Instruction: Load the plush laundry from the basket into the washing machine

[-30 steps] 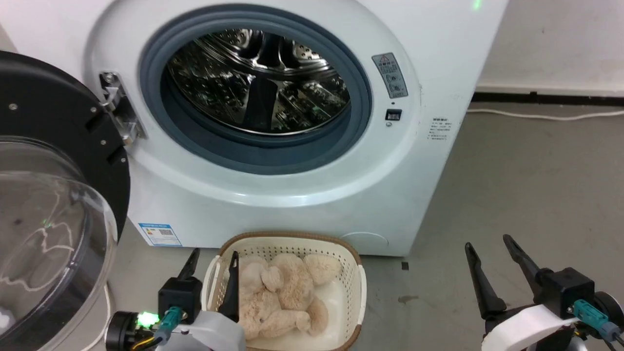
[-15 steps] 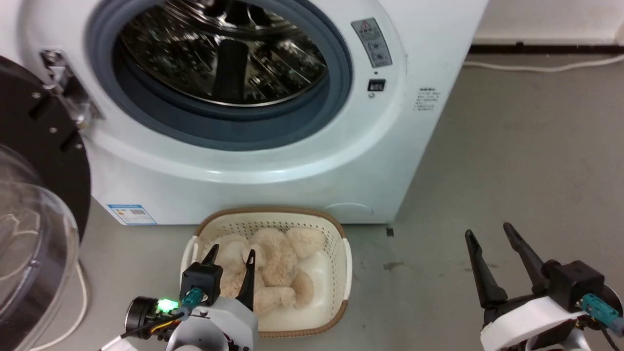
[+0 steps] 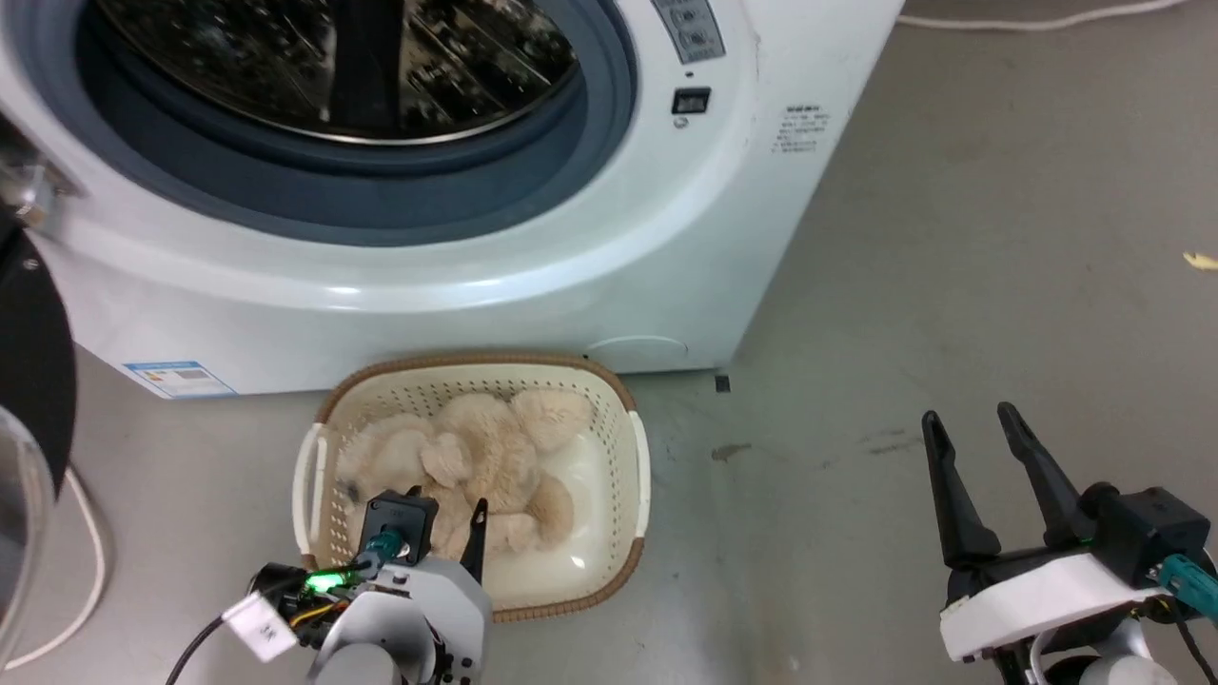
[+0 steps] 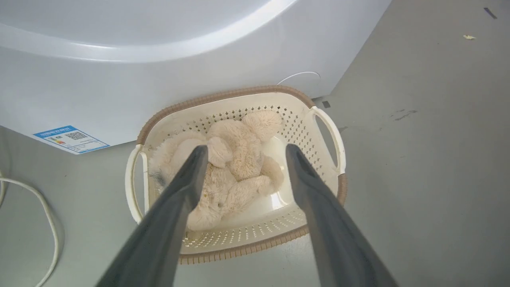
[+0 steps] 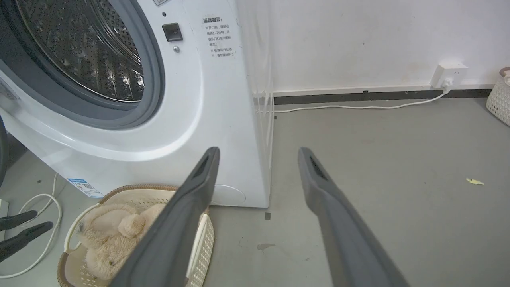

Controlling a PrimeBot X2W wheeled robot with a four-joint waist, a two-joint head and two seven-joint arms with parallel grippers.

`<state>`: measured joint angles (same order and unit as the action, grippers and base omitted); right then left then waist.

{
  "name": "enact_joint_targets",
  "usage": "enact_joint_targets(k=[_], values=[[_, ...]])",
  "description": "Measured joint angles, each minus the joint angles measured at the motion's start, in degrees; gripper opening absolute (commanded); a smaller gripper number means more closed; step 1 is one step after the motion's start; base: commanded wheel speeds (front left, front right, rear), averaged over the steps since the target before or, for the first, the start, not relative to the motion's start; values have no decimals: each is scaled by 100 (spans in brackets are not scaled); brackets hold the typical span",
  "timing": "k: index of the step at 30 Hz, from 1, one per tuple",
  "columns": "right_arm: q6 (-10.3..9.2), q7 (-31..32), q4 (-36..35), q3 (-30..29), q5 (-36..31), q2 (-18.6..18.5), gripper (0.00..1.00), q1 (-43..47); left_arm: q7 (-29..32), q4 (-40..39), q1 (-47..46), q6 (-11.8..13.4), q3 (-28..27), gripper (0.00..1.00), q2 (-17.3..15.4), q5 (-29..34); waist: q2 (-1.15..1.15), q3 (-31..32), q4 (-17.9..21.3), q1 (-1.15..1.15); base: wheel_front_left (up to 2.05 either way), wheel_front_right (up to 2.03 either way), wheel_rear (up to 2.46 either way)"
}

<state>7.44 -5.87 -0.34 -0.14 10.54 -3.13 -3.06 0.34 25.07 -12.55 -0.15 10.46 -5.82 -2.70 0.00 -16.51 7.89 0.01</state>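
The cream fluffy plush laundry (image 3: pixel 476 447) lies curled in the small perforated basket (image 3: pixel 623 404), which stands on the floor against the front of the white washing machine (image 3: pixel 533 285). The machine's steel drum (image 3: pixel 285 48) stands uncovered inside the grey gasket. My left gripper (image 3: pixel 445 499) is open and hangs above the basket's near side, over the plush and apart from it. In the left wrist view the plush (image 4: pixel 239 159) lies between and beyond the two spread fingers of the gripper (image 4: pixel 246 148). My right gripper (image 3: pixel 969 416) is open over bare floor, well right of the basket.
The black-framed door (image 3: pixel 33 362) hangs swung out at the left, with a white cable (image 3: pixel 86 571) on the floor beneath. A wall socket (image 5: pixel 450 71) and its cord run along the back wall. Another white basket (image 5: pixel 500 95) sits far right. A yellow scrap (image 3: pixel 1201 259) lies on the floor.
The head camera has tilted down. My left gripper has moved from the basket's left rim to above the plush. The right gripper has barely moved.
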Motion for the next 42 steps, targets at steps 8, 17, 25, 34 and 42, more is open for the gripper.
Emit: enact_joint_targets(k=[8,17,25,34,42], values=[[0,-88,37,16,202,0,100,-113,276,565,-478,155,323,100,-166,142,0,-355,153,0,0,0,0],[0,-190,89,38,474,1,100,-264,445,1123,-948,218,510,100,-380,101,0,-731,315,0,0,0,0],[0,-286,155,121,724,1,100,-381,524,1568,-1445,319,587,100,-609,-11,0,-1080,470,0,0,0,0],[0,-391,180,180,1020,1,100,-514,656,2035,-1973,378,827,100,-818,-48,0,-1537,642,0,0,0,0],[0,-490,198,237,1293,2,100,-689,818,2374,-2582,470,1044,100,-1114,-51,0,-2008,795,0,0,0,0]])
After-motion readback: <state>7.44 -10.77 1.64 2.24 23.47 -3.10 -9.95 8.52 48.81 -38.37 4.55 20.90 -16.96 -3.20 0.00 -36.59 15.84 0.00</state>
